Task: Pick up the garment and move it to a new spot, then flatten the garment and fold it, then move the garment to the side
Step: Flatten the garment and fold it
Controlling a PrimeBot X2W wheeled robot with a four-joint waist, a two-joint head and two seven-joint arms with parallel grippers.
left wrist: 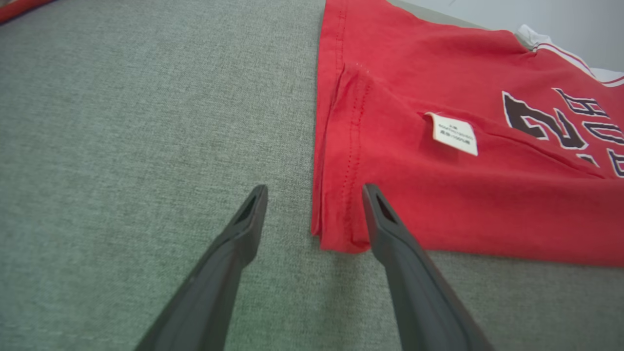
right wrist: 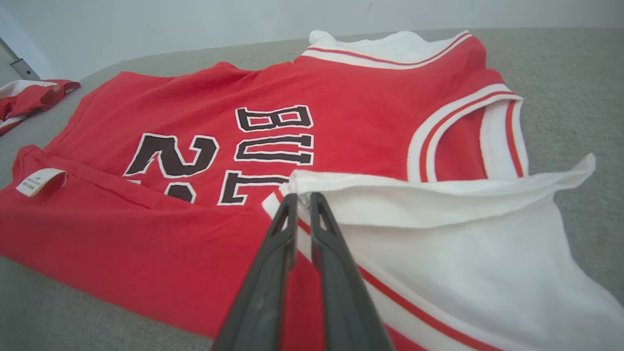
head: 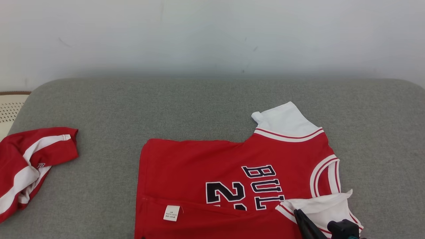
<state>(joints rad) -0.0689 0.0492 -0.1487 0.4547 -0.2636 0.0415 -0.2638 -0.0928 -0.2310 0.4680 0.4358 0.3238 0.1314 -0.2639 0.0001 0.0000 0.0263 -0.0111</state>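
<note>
Red cloth took up the near middle of the grey cushion (head: 199, 106). The jersey (head: 199, 166) lay mostly flat there, its near edge folded over so that a small white label (head: 171, 212) faced up. At its near left corner the left gripper (left wrist: 314, 190) had its two dark fingers spread wide, one over bare cushion and the other over the red hem. I could not tell whether they touched. At the near right, the right gripper (right wrist: 303, 196) had its fingers pressed almost together, pinching the folded edge of the near white sleeve (right wrist: 438, 243). That sleeve lay doubled over the red front, just beside the dark lettering (head: 265, 184). Well apart to the left, a second red-and-white garment (head: 30, 159) lay crumpled at the cushion's edge. Farther back, the other white sleeve (head: 285, 121) pointed toward the pale wall (head: 212, 33).
</note>
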